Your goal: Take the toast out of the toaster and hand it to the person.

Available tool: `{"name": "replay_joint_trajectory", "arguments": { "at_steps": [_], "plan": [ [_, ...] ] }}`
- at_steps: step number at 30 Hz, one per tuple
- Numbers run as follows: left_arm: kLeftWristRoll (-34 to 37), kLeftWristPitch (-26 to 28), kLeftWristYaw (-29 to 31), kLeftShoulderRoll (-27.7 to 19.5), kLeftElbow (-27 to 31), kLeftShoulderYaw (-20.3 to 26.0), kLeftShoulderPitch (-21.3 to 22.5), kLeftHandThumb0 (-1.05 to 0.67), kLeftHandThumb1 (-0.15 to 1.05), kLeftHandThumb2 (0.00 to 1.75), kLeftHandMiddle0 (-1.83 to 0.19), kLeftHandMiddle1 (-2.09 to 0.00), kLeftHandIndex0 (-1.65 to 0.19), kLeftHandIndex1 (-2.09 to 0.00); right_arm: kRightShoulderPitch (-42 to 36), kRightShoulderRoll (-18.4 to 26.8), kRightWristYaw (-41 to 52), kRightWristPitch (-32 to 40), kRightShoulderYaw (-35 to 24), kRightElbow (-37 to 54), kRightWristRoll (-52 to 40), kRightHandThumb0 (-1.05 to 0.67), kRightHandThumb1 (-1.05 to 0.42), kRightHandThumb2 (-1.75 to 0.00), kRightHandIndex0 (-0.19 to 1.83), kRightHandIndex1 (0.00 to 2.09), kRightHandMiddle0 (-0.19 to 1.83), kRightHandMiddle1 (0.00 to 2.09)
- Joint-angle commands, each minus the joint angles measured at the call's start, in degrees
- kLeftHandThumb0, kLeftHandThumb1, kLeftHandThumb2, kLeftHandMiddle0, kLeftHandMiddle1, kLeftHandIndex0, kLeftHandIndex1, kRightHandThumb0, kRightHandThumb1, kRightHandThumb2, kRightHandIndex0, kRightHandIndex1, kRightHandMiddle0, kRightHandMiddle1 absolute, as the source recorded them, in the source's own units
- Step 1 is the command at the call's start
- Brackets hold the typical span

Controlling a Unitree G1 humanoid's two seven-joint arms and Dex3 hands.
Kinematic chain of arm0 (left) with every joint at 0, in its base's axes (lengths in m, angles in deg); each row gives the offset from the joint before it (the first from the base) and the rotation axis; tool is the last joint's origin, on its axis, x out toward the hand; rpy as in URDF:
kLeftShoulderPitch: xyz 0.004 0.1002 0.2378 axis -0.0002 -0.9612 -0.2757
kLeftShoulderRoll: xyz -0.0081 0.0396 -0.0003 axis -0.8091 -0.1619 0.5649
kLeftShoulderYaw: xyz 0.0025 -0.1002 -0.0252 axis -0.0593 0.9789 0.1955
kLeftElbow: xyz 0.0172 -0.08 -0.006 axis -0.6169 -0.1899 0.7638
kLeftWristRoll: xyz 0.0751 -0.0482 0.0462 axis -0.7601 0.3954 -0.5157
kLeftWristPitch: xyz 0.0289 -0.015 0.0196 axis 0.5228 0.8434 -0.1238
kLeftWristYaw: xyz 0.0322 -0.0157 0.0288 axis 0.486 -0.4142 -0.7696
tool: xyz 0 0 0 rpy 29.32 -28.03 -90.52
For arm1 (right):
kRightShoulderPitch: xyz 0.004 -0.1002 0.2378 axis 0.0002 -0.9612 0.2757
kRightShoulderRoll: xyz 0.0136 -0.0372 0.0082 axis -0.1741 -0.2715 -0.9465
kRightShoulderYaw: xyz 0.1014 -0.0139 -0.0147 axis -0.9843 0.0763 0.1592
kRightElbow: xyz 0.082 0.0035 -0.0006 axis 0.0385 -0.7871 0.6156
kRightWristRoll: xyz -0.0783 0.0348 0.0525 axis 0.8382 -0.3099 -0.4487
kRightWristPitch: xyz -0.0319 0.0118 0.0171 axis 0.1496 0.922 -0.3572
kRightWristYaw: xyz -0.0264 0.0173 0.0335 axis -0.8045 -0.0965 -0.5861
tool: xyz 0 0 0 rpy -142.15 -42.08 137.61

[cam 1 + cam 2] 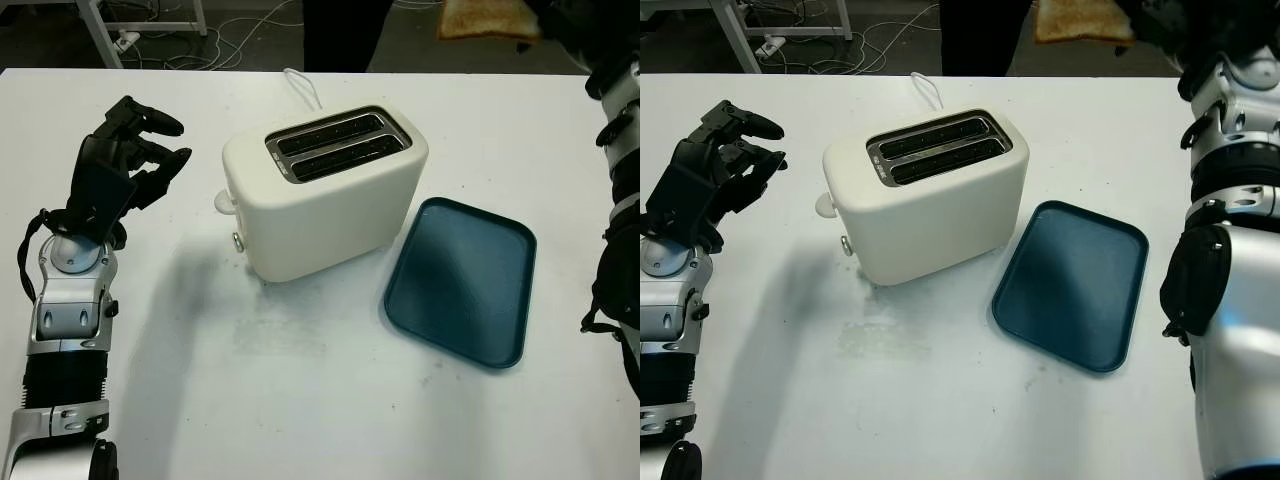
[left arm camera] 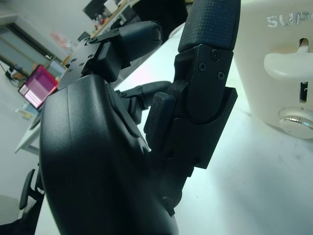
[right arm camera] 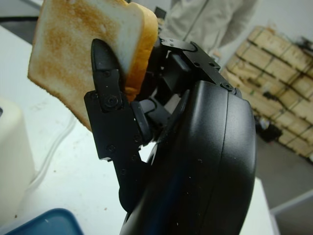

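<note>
Right robot hand [image 3: 146, 122] grips the toast [image 3: 83, 58] high past the desk's [image 1: 300, 400] far edge, near a person [image 3: 210, 19]. Left robot hand [image 1: 125, 165], fingers curled and holding nothing, hovers left of the toaster [image 1: 325, 195]; a blue tray [image 1: 462, 280] lies right of it.

The toaster [image 1: 325, 195] stands at the centre of the table [image 1: 300, 400], its two slots facing up, its lever knob [image 1: 224, 203] at the 9 o'clock end. The tray [image 1: 462, 281] lies flat on the table at 4 o'clock from the toaster, just beside it. The left hand [image 1: 125, 160] hovers at 9 o'clock from the toaster, apart from it. The right hand [image 1: 1160, 25] is raised at 1 o'clock, past the table's far edge, gripping the toast [image 1: 482, 18]. A person [image 3: 208, 17] stands beyond the far edge at 12 o'clock.
</note>
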Motion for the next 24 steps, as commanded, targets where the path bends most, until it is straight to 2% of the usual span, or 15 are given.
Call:
{"name": "replay_joint_trajectory", "arguments": {
  "at_steps": [1,7,14,19,24],
  "plan": [
    [0.0,-0.7,0.2,-0.4,0.4,0.2,-0.4,-1.05,0.92,0.21,-0.31,-1.50,-0.30,-1.43,-1.3,-1.1,-0.9,0.9,-1.2,-1.0,-1.6,-0.24,-0.92,-0.64,0.96,1.75,0.51,1.75],
    [0.7,-0.8,0.5,-0.2,-0.2,0.4,-0.3,-1.05,0.92,0.17,-0.32,-1.49,-0.33,-1.40,-2.7,-2.8,-5.4,2.1,-2.7,-2.0,-2.6,-0.20,-0.92,-0.63,0.82,1.75,0.14,1.75],
    [0.7,-1.4,0.9,-0.3,-0.5,0.4,-0.4,-1.05,0.92,0.18,-0.32,-1.48,-0.34,-1.38,-4.4,-5.4,-9.2,3.0,-3.3,-2.4,-3.0,-0.16,-0.92,-0.63,0.62,1.75,0.02,1.75],
    [0.4,-0.8,0.8,-0.4,-0.3,0.4,-0.4,-1.05,0.92,0.19,-0.33,-1.48,-0.34,-1.38,-5.8,-6.4,-8.9,2.8,-2.9,-3.2,-2.7,-0.12,-0.92,-0.68,0.50,1.75,0.00,1.75],
    [0.4,-1.1,1.1,-0.5,-1.0,0.4,-0.3,-1.05,0.92,0.19,-0.33,-1.49,-0.33,-1.39,-6.9,-6.7,-8.6,3.0,-1.8,-4.2,-1.6,-0.14,-0.92,-0.61,0.41,1.75,0.01,1.75]
  ]
}}
